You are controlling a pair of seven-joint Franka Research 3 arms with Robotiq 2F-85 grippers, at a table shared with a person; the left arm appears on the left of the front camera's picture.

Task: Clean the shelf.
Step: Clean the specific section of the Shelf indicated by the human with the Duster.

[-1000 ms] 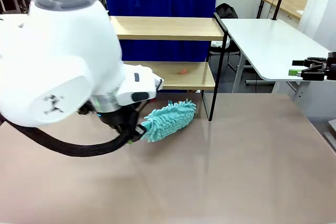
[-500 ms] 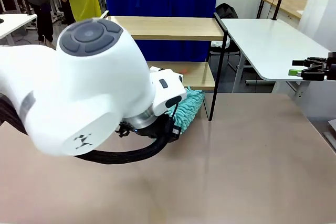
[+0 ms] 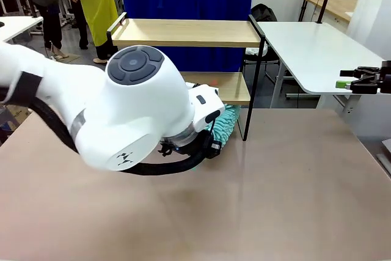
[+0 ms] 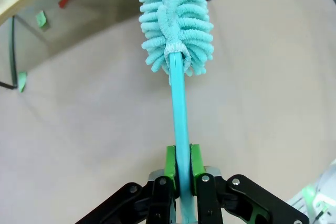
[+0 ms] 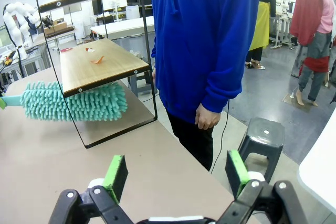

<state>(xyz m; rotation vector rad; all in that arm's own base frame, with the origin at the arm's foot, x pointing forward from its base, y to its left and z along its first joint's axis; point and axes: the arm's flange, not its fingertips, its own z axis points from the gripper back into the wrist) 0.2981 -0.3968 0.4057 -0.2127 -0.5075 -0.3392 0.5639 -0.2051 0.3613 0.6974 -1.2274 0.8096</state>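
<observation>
Your left gripper [image 4: 178,155] clamps the turquoise fluffy duster [image 4: 176,19], head pointing under the black-framed wooden shelf [image 3: 189,32]; your right gripper [image 5: 176,174] gapes empty.

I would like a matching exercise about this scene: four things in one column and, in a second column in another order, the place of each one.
Things:
1. duster head
2. duster handle
3. orange scrap
4. person in blue top

Places:
A. lying on top of the shelf's lower board
B. standing at the far side of the table
C. clamped in the left arm's jaws
D. beneath the shelf's lower board

Pairs: 1-D, 2-C, 3-A, 4-B.
</observation>
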